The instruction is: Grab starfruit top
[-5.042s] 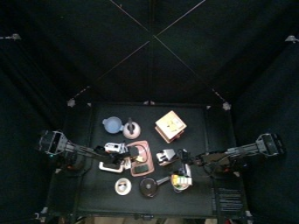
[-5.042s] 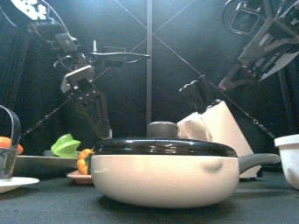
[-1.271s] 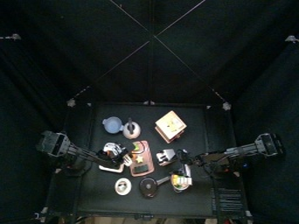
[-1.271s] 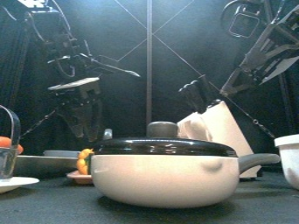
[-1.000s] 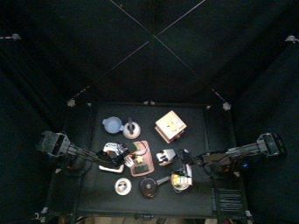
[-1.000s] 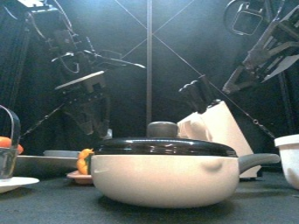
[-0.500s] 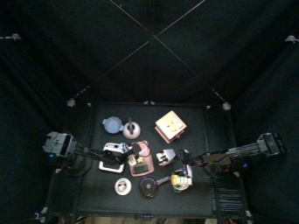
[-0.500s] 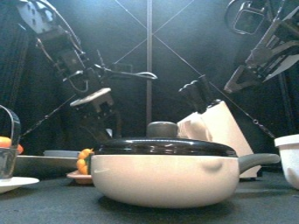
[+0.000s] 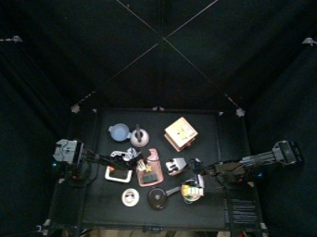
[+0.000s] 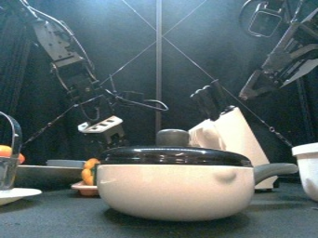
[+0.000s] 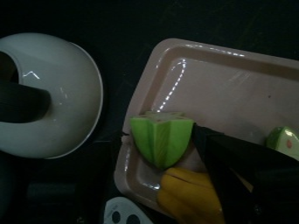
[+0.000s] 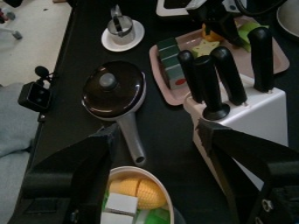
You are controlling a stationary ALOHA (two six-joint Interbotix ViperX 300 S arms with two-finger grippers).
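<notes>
In the left wrist view a green starfruit top (image 11: 162,140) lies cut side up on a pink tray (image 11: 222,79), beside a yellow piece (image 11: 187,194). A second green piece (image 11: 281,140) lies farther along the tray. My left gripper (image 10: 99,127) hangs open just above the tray; one black finger (image 11: 239,166) shows right beside the starfruit top, not touching it. In the top view this gripper (image 9: 144,156) sits over the tray's left end. My right gripper (image 12: 163,140) stands open, high at the table's right, holding nothing.
A white pot with a black lid (image 10: 174,177) fills the front. Behind it stands a white knife block (image 10: 236,130) with black handles. A white kettle with a black handle (image 11: 47,96) sits next to the tray. A bowl of food (image 12: 122,201) lies under the right gripper.
My left arm has swung down and to the right, bringing its open gripper low over the tray. The right arm has not moved.
</notes>
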